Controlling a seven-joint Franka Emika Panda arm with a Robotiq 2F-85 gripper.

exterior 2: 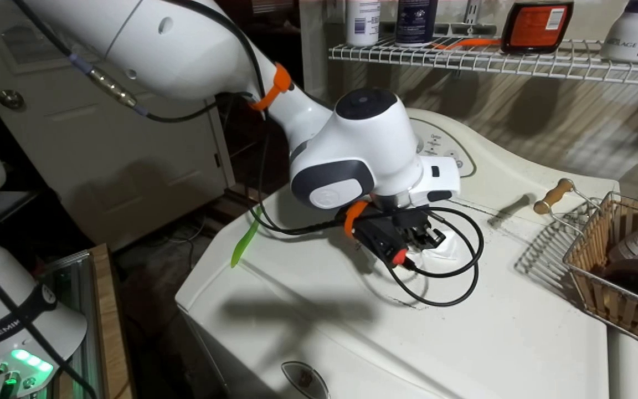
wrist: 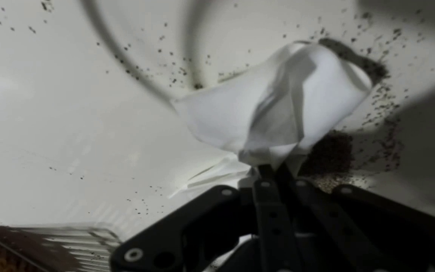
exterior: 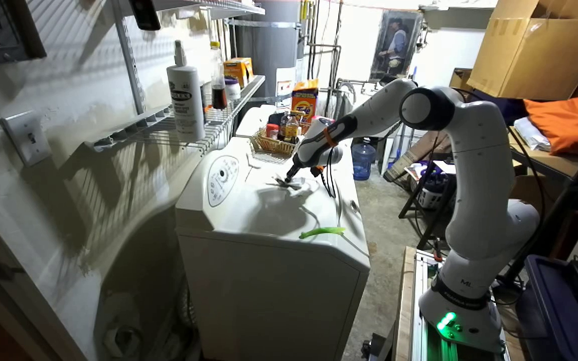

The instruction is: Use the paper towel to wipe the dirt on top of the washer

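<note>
The black two-finger gripper (wrist: 275, 170) was clenched on the crumpled white paper towel (wrist: 236, 113), positioned at the top surface of the off-white, boxy washer (exterior 2: 496, 338) amid dark granular dirt (wrist: 330, 155). Wiping was apparently in hand; the next move likely required a pressed sweep.

Wht towel (wrist: 278, 105), blk pincer (wrist: 275, 172), dk-speckled washer (exterior: 271, 271)

Basket (exterior 2: 601, 292), wire shelf (exterior 2: 485, 63), cardboard box (exterior: 550, 60)

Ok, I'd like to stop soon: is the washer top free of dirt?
No, the wrist view shows dark dirt scattered around the paper towel.
</note>
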